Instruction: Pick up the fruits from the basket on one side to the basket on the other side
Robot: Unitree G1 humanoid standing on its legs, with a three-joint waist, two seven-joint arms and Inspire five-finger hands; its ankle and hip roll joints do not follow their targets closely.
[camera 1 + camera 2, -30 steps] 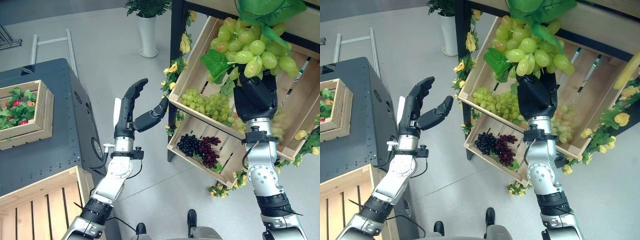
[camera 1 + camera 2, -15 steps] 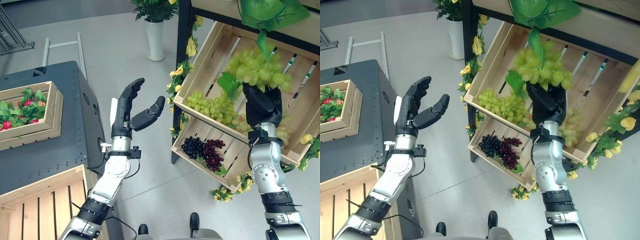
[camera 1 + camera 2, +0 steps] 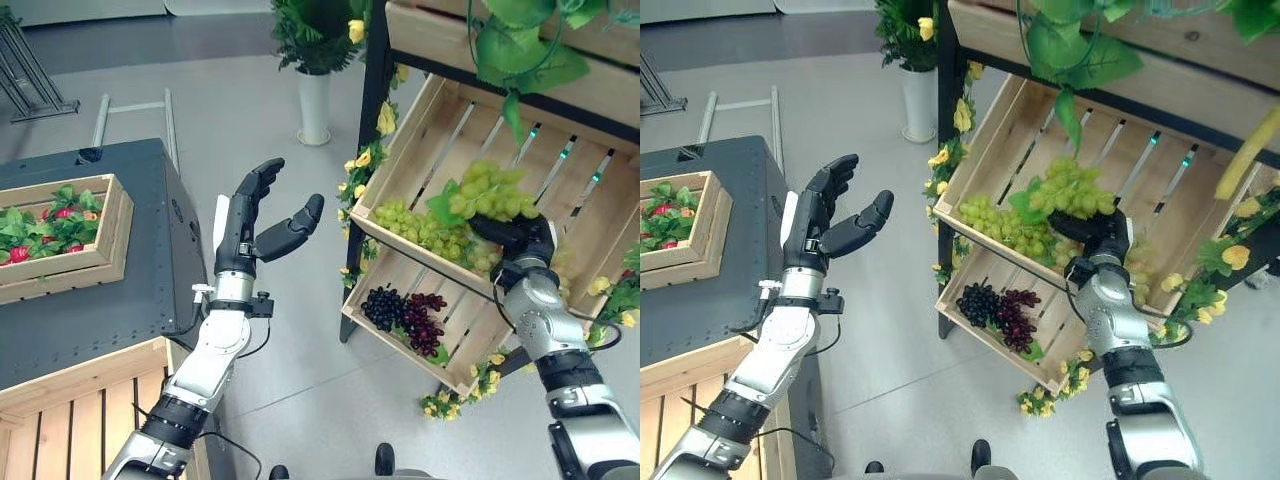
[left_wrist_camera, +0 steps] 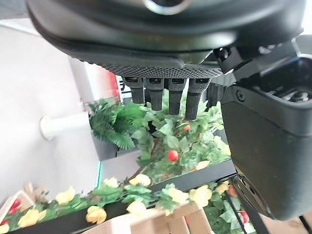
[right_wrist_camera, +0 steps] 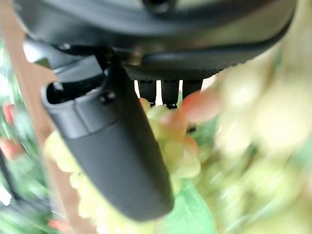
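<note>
The right hand (image 3: 520, 238) grips a green grape bunch (image 3: 487, 190) inside the upper wooden crate (image 3: 440, 110). The left hand (image 3: 262, 215) is raised beside the crate, fingers relaxed and spread.

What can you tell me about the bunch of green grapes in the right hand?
The bunch of green grapes is a tight cluster of round, pale yellow-green berries with a green leaf at its side. The right hand grips it from below, fingers curled round it. It sits over the upper slanted wooden crate, just above other green grapes lying at the crate's lower edge.
</note>
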